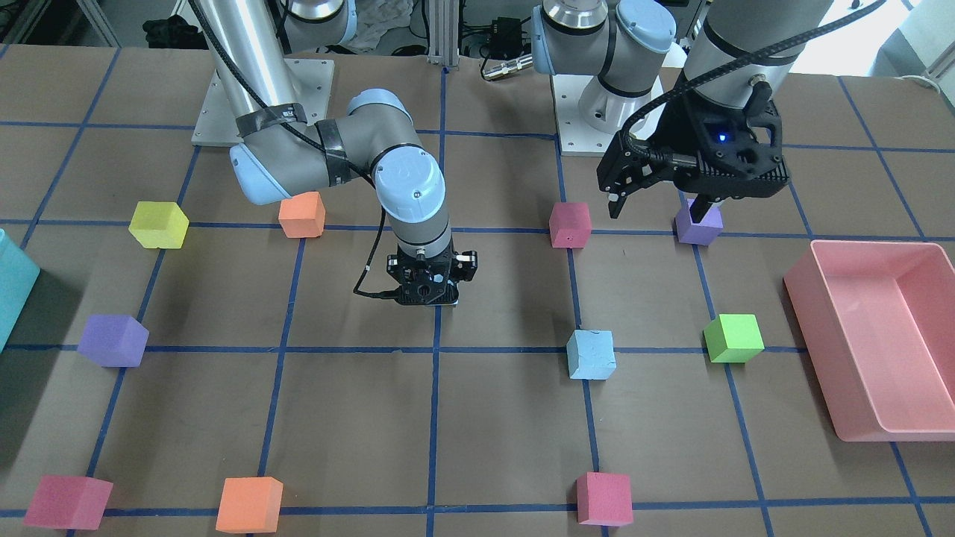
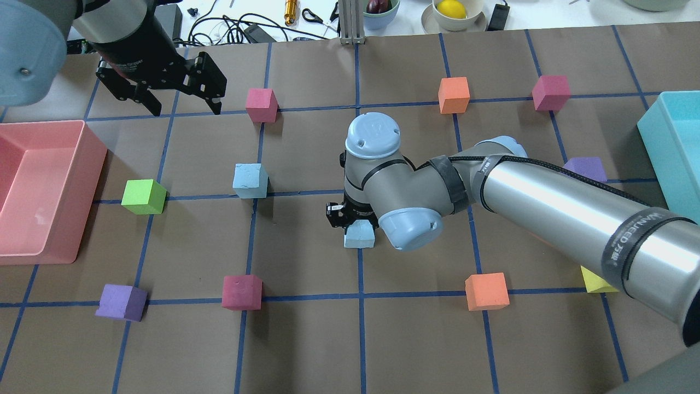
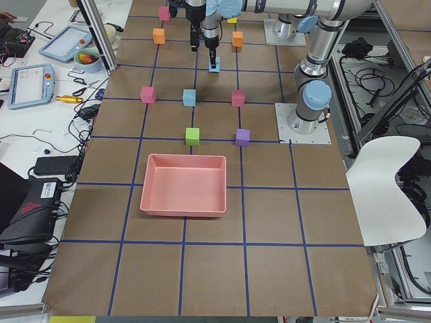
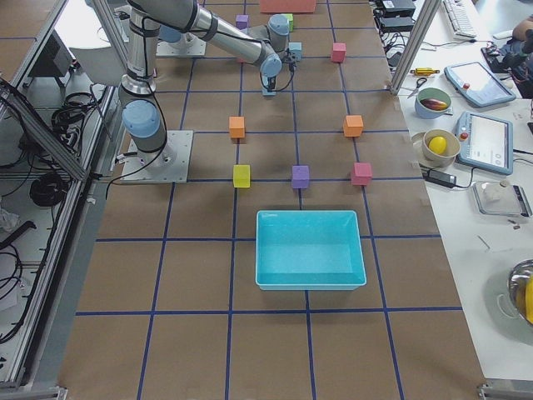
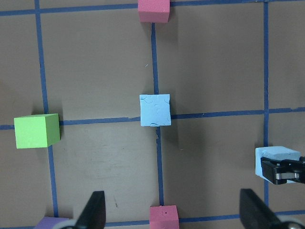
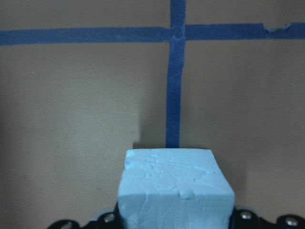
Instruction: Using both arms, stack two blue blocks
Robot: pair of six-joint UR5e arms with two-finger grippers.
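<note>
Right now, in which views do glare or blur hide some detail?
Overhead exterior: a glare streak runs along the right arm; the left arm is blurred at its nearest joint. Exterior front-facing: the top right background is washed out. Left wrist-mounted: the left gripper has soft-edged fingers.

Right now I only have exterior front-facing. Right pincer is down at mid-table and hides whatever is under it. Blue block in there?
Observer: Yes. Right wrist view shows a blue block gripped in the right pincer.
Operator: On the table or lifted?
Observer: On the table. Overhead shows it over a blue tape line.
Operator: Left pincer aimed?
Observer: Left wrist view puts the other blue block midway between the open left pincer's fingers, farther out.
</note>
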